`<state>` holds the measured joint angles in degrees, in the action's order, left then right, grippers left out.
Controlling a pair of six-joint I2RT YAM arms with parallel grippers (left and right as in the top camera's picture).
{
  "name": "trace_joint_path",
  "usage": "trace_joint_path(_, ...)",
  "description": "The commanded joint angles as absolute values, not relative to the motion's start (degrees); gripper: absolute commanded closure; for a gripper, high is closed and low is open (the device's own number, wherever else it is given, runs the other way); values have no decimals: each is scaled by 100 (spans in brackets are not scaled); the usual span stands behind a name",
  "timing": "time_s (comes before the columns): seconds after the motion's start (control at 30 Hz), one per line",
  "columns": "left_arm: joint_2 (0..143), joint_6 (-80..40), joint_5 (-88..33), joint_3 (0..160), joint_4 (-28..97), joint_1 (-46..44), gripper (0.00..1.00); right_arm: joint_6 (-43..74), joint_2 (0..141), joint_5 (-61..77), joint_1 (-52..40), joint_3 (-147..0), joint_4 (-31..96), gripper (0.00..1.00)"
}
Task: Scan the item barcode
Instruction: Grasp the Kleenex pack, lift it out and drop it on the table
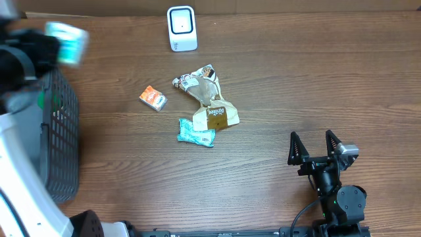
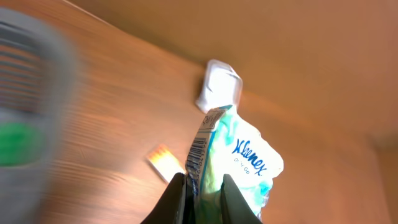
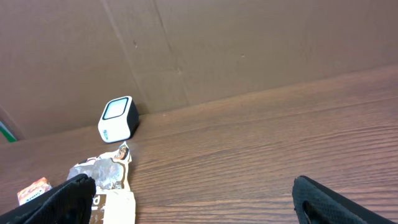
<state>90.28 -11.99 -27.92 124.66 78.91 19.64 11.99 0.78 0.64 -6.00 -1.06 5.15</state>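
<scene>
The left gripper [image 2: 201, 183] is pinching the lower end of a Kleenex tissue pack [image 2: 245, 155], its jaws pressed together on the wrapper. It is holding the pack in the air over the desk's far-left corner, above the dark basket [image 1: 56, 131]. The pick-up therefore looks done, but the scan appears not yet made, since the pack is hanging well apart from the white scanner [image 1: 181, 28] standing at the middle of the far edge. The barcode [image 2: 198, 149] is showing along the pack's side seam, and what seems next is laying the pack on the desk beside the other packs. The right gripper [image 1: 318, 146] is sitting near the desk's near-right corner, jaws spread wide, gripping nothing.
</scene>
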Motion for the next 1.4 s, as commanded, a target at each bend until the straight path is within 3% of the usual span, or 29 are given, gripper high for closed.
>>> trace_joint_path(0.0,9336,-998,-2609,12001,8123,919,96,1192,16,56,-576,-45,482,0)
trace_joint_path(0.13,9426,-943,-2226,10914,8027,-128,96,1192,16,56,-576,-45,482,0)
trace_joint_path(0.3,9437,-1319,-2224,9327,6796,-773,95,1192,16,56,-576,-45,482,0)
trace_joint_path(0.67,9441,-2609,-1562,6650,3999,-1052,96,1192,16,56,-576,-45,482,0)
trace_joint_path(0.7,9441,-2687,-1520,6525,3863,-1052,87,1192,16,56,-576,-45,482,0)
trace_joint_path(0.77,9439,-2729,-1455,6370,3680,-1052,54,1192,16,56,-576,-45,482,0)
trace_joint_path(0.8,9441,-2724,-1441,6331,3634,-1052,43,1192,16,56,-576,-45,482,0)
trace_joint_path(0.83,9441,-2703,-1441,6324,3640,-1052,39,1192,16,56,-576,-45,482,0)
trace_joint_path(0.93,9371,-2464,-1437,6381,3684,-1050,42,1192,16,56,-576,-45,482,0)
trace_joint_path(1.1,8993,-2239,-1391,6847,3990,-1022,38,1192,16,56,-576,-45,482,0)
trace_joint_path(1.37,8652,-1511,-1286,9037,5983,-661,29,1192,16,56,-576,-45,480,0)
